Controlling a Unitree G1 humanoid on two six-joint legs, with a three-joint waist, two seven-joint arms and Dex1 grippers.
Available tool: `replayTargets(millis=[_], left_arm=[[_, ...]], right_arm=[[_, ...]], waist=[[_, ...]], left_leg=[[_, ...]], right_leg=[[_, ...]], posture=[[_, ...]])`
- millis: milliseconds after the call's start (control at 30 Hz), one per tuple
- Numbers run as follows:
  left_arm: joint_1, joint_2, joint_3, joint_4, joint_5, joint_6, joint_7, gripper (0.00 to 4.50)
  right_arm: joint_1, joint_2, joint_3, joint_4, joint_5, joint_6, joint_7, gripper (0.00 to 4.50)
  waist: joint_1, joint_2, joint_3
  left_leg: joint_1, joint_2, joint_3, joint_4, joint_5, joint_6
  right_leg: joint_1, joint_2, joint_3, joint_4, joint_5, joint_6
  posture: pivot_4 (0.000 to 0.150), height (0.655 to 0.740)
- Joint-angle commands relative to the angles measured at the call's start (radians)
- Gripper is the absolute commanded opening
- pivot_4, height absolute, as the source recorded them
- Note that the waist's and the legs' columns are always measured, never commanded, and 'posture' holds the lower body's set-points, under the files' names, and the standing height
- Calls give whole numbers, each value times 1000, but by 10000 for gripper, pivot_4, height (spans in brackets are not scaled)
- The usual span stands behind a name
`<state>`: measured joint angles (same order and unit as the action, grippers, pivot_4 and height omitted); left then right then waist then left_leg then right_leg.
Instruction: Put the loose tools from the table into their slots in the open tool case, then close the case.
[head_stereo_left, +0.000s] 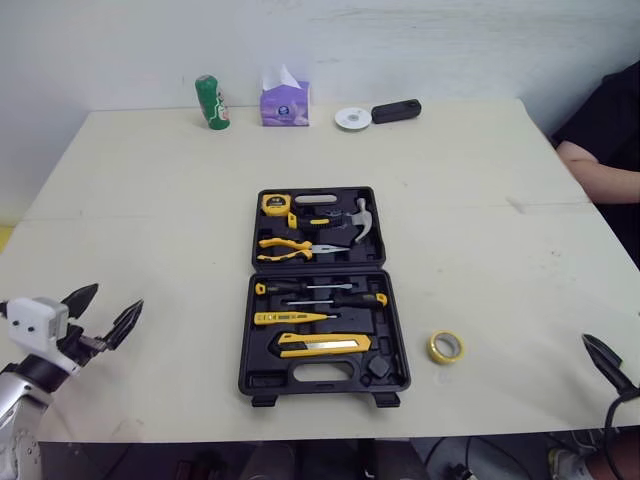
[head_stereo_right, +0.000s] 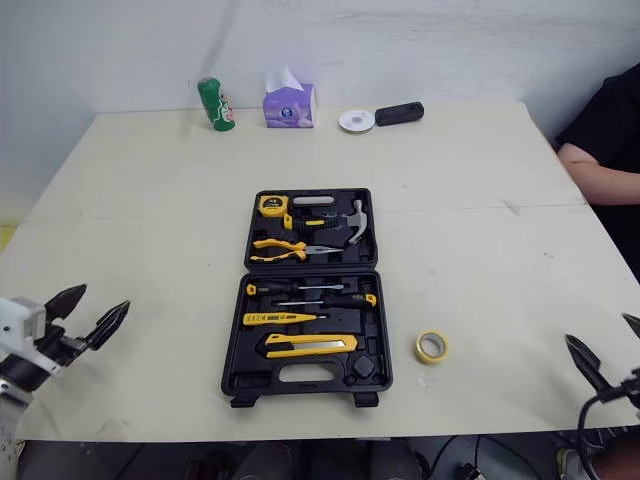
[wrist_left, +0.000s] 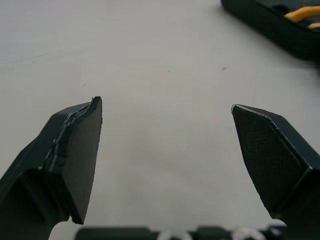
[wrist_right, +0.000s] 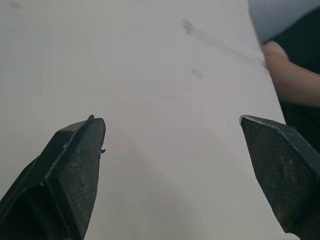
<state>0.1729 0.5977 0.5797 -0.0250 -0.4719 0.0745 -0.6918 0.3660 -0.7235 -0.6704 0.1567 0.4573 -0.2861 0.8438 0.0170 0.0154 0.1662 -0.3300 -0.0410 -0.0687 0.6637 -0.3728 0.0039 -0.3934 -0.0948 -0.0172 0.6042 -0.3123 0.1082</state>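
Black plastic tool case open; yellow tape ring loose.
I read left gripper, right gripper both spread.

Both head eyes look forward and down over the whole table, with the tool case at frame centre. Each wrist camera sits close above the table; the left one also catches the case's corner.
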Motion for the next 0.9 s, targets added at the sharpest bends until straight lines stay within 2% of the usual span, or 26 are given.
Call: replayTargets(millis=[33, 133, 333, 467, 567, 733, 900], left_arm=[[-38, 34, -23, -63, -45, 19, -51, 43824], [-89, 47, -90, -129, -81, 66, -101, 43824], [-164, 73, -212, -237, -112, 152, -165, 43824], [-227, 109, -308, -326, -138, 214, -236, 43824], [-260, 112, -342, -366, -164, 257, -244, 43824], [-328, 125, -487, -439, -165, 309, -316, 43824], [-379, 93, -581, -473, -147, 316, -316, 43824]], right_arm=[[58, -71, -10, -173, -17, 110, 9, 45000], [141, -169, 11, -323, -60, 230, 76, 45000], [195, -320, 20, -519, 68, 551, 232, 45000], [118, -445, 57, -681, 114, 717, 266, 45000], [60, -484, 97, -741, 137, 807, 266, 45000], [-78, -578, 283, -829, 121, 917, 246, 45000], [-198, -635, 438, -857, 107, 1019, 212, 45000]], waist=[[4, 0, 0], [11, 1, 1], [6, -2, 2], [3, -3, 3], [7, -4, 3], [12, -6, 4], [9, -8, 6]], left_leg=[[0, 0, 0, 0, 0, 0], [-4, -1, 0, 2, 0, 0], [-3, 0, -1, 2, 0, 1], [-4, 0, -1, 3, 1, 0], [-4, 0, -2, 2, 1, 0], [-6, -1, -3, 3, 1, 1], [-6, -1, -3, 3, 1, 1]], right_leg=[[0, 0, 0, 0, 0, 0], [-3, 0, -1, 0, 0, 0], [-1, 0, -1, -2, 1, 1], [-2, 1, -1, -1, 1, 1], [-2, 1, -2, -2, 1, 1], [-2, 0, -3, -3, 1, 1], [-2, 1, -3, -4, 1, 1]], posture=[[1500, 7400], [1500, 7400], [1500, 7400], [1500, 7400], [1500, 7400], [1500, 7400], [1500, 7400]])
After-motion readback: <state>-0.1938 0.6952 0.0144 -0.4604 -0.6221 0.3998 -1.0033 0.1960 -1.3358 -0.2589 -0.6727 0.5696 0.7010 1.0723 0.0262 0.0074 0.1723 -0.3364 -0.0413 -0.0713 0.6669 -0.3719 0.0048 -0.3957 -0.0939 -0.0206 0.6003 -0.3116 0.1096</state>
